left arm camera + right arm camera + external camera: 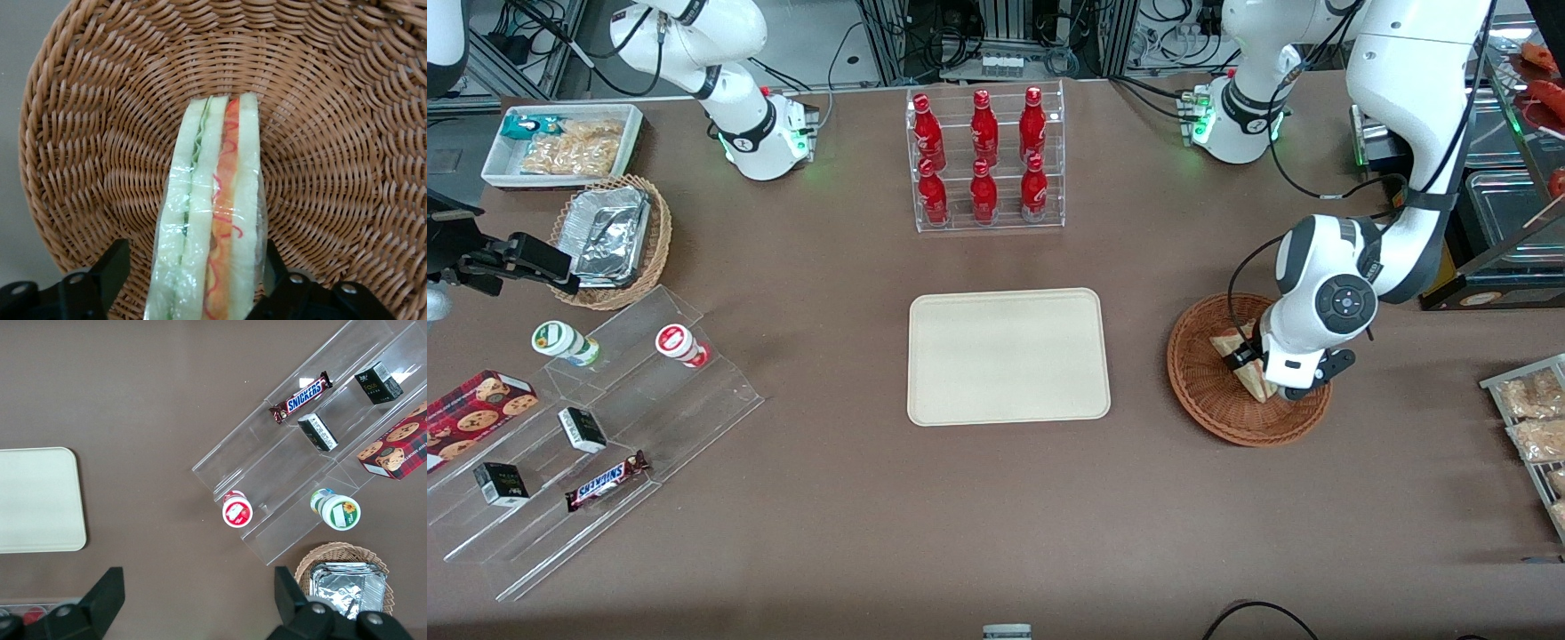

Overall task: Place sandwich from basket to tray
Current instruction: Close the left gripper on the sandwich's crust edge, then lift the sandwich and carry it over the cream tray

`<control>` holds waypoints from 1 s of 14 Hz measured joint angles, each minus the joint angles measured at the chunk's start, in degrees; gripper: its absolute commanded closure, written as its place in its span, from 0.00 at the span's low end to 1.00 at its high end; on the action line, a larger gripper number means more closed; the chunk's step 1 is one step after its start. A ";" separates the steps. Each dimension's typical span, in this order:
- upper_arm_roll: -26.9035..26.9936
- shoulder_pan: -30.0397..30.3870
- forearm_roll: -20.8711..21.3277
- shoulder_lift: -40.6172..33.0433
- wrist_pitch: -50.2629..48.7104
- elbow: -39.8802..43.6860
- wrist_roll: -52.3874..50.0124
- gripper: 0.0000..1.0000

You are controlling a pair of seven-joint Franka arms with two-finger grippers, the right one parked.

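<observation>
The sandwich [1230, 343] is a clear-wrapped wedge of white bread standing on its edge in the round reddish-brown wicker basket [1209, 402]. In the left wrist view the sandwich [213, 200] shows red and green filling layers against the basket's weave [333, 167]. My left gripper [1261, 372] is down in the basket and open. Its fingers straddle the sandwich, one close against the wrap and the other with a gap, as the left wrist view [195, 273] shows. The cream-beige tray [1009, 356] lies flat beside the basket, toward the parked arm's end, with nothing on it.
A clear rack of red bottles [985, 160] stands farther from the camera than the tray. A stepped acrylic stand with snacks [596, 427], a tan basket with foil containers [609, 240] and a white snack bin [560, 142] are at the parked arm's end. Packets on a rack [1534, 418] lie at the working arm's end.
</observation>
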 measured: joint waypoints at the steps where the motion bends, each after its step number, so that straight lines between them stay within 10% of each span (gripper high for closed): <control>1: 0.00 0.00 0.00 0.14 0.16 -0.02 -0.02 0.19; 8: -0.16 -0.07 0.00 0.51 0.62 -0.12 -0.11 0.85; 14: -0.26 -0.10 0.01 -0.62 1.02 0.84 1.50 0.90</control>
